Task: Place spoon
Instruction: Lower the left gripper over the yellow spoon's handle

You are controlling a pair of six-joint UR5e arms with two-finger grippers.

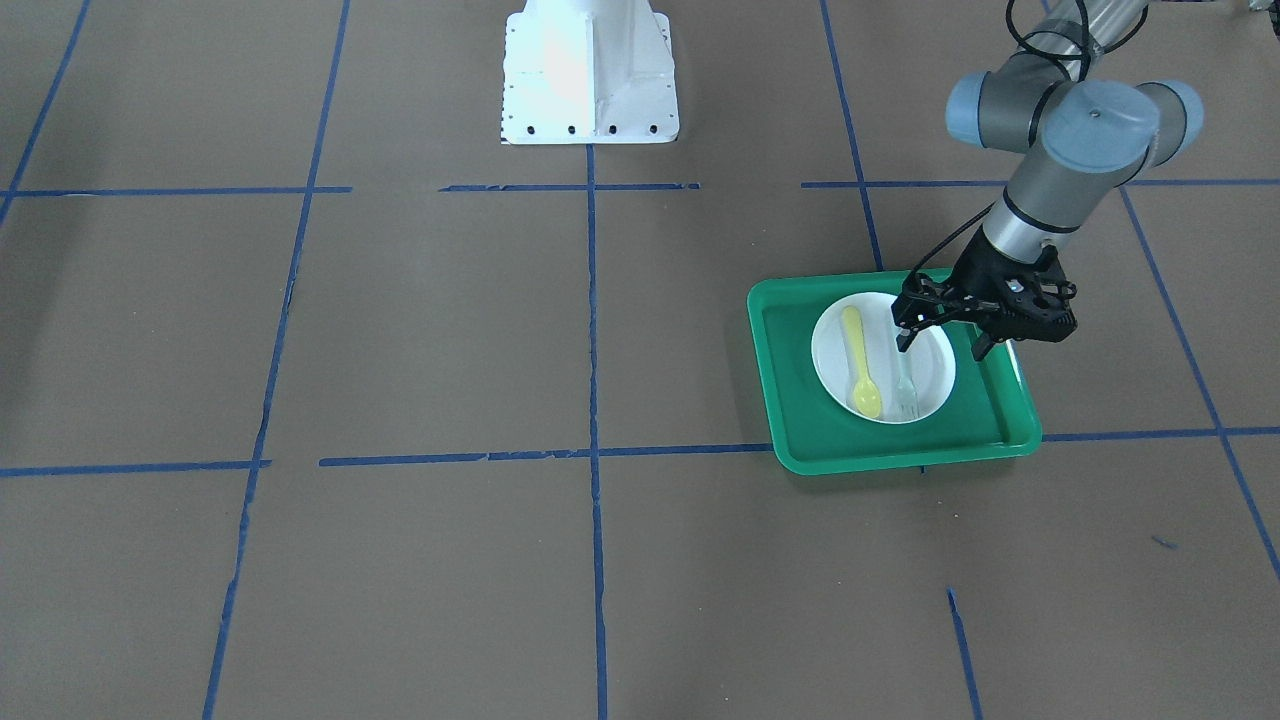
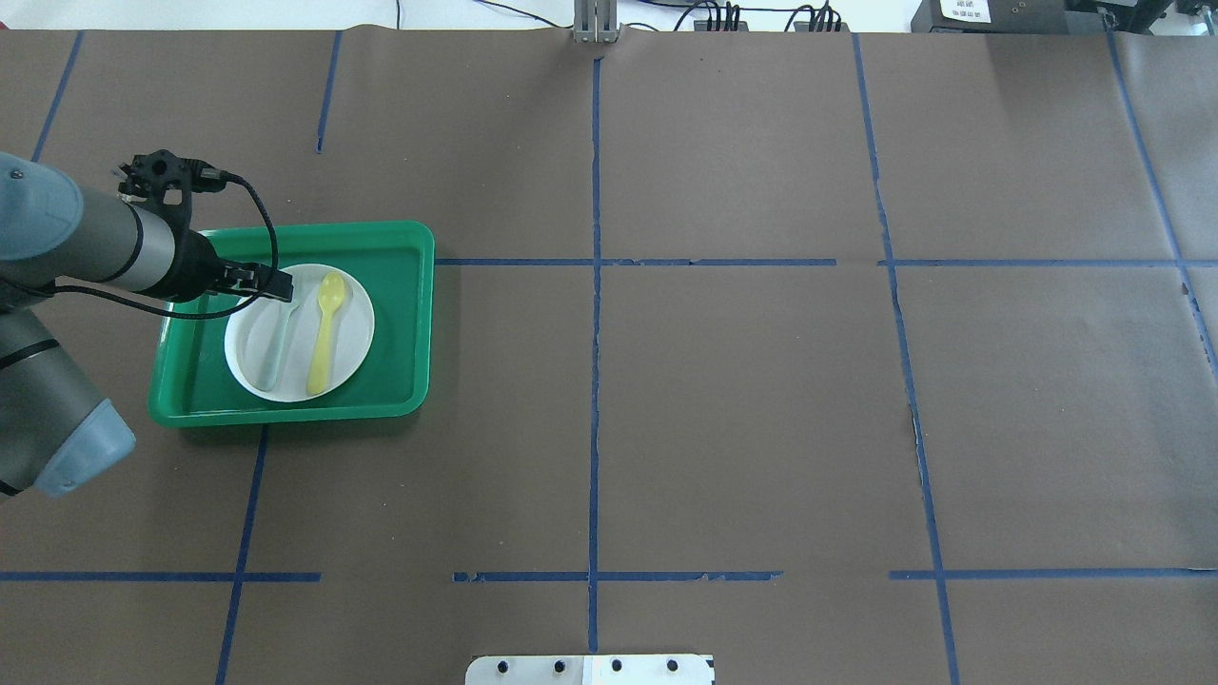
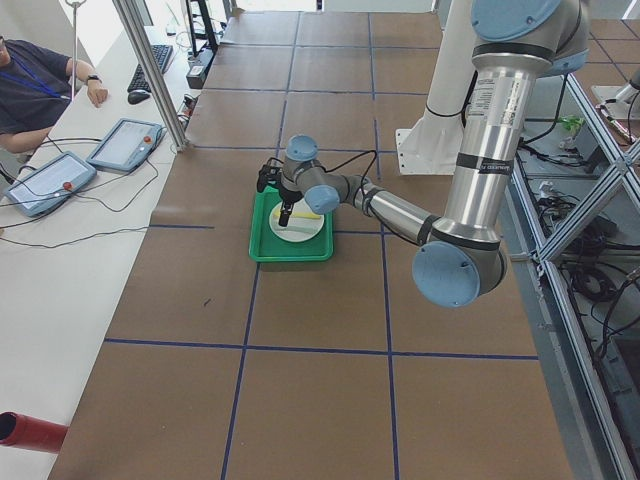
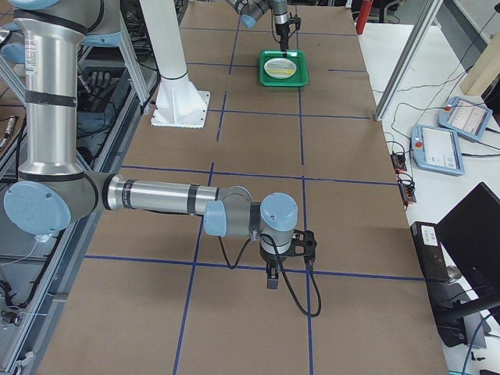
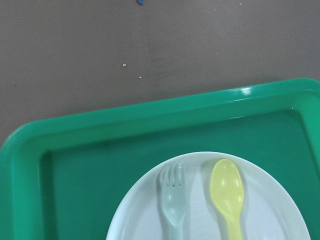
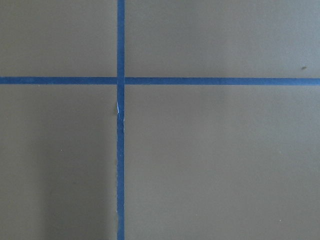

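The yellow spoon (image 1: pixel 860 365) lies on the white plate (image 1: pixel 885 345), bowl toward the table's far side, beside a pale grey-green fork (image 1: pixel 906 392). The plate sits in a green tray (image 1: pixel 880 447). My left gripper (image 1: pixel 941 343) hangs open and empty above the plate's left edge, near the fork. In the overhead view the spoon (image 2: pixel 326 333) is right of the fork (image 2: pixel 276 344). The left wrist view shows the spoon (image 5: pixel 229 195) and fork (image 5: pixel 173 200) side by side. My right gripper (image 4: pixel 269 277) is far away, low over bare table; I cannot tell whether it is open or closed.
The white robot base (image 1: pixel 590 70) stands at the table's robot side. Blue tape lines cross the brown table. In the exterior left view an operator (image 3: pixel 30 90) sits at a side desk with tablets (image 3: pixel 125 145).
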